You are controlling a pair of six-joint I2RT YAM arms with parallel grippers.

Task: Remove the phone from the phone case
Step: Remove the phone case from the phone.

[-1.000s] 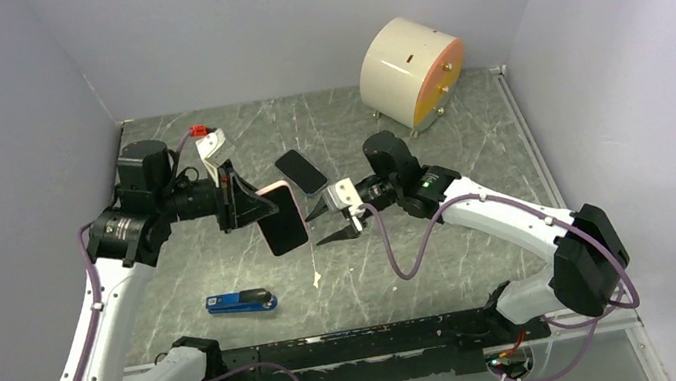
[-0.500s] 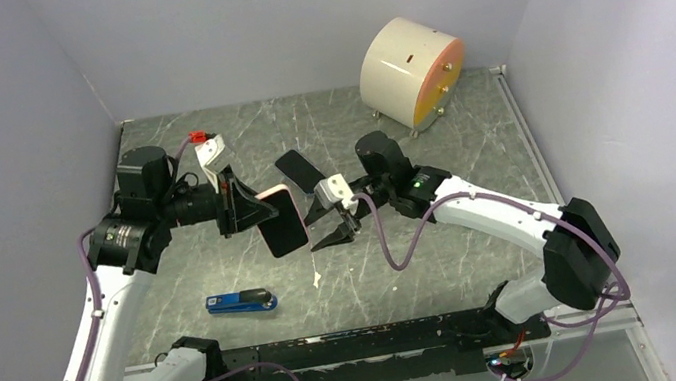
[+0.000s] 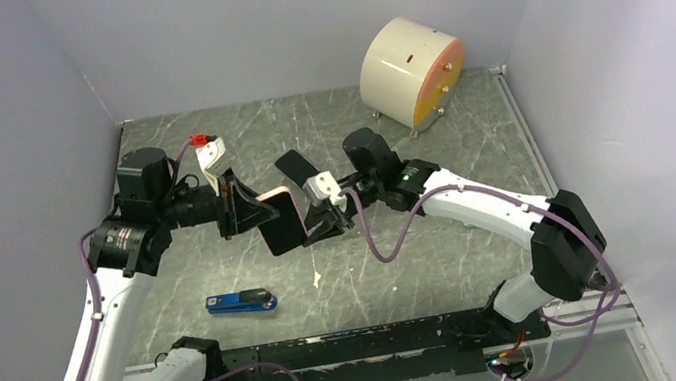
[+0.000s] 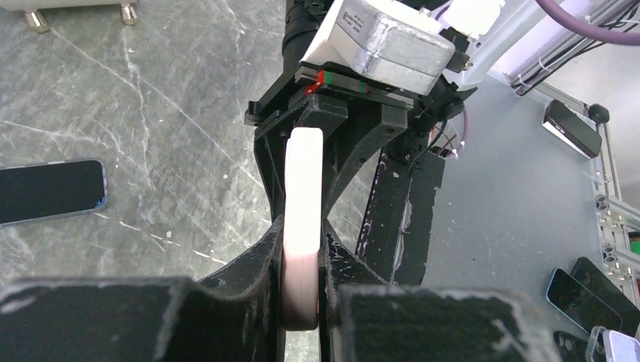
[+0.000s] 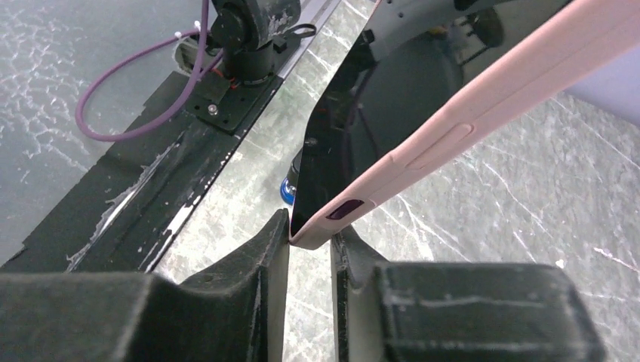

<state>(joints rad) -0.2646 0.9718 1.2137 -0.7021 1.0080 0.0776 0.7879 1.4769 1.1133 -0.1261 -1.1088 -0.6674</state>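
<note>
The left pincer (image 3: 248, 207) is pinching the pale pink phone case (image 3: 274, 196) across its two flat faces. In the left wrist view its black fingers (image 4: 253, 268) sit tight against both sides, so the case is held clear of the grey marbled table (image 3: 224, 263), tilted. The black slab phone (image 3: 284, 231) sits inside the case, its dark screen turned toward the near side of the table in the top view. The right pincer (image 3: 314, 226) meets the case from the opposite side. Its two fingers (image 5: 256, 256) are drawn in narrowly on either side of the case's lower corner, which fills the gap between them. A raised side button and a dark oval slot on the case edge lie just beyond the tips. From the left wrist camera those fingers straddle the far end of the case. Just behind the two pincers, a second dark phone (image 3: 298, 169) lies flat on the table. Nearer the arm bases are a small white scrap (image 3: 316, 278) and, to its left, a blue-and-black oblong tool (image 3: 241, 302). Well apart, at the far right of the table, stands a cream drum with an orange end face (image 3: 406, 64).
</note>
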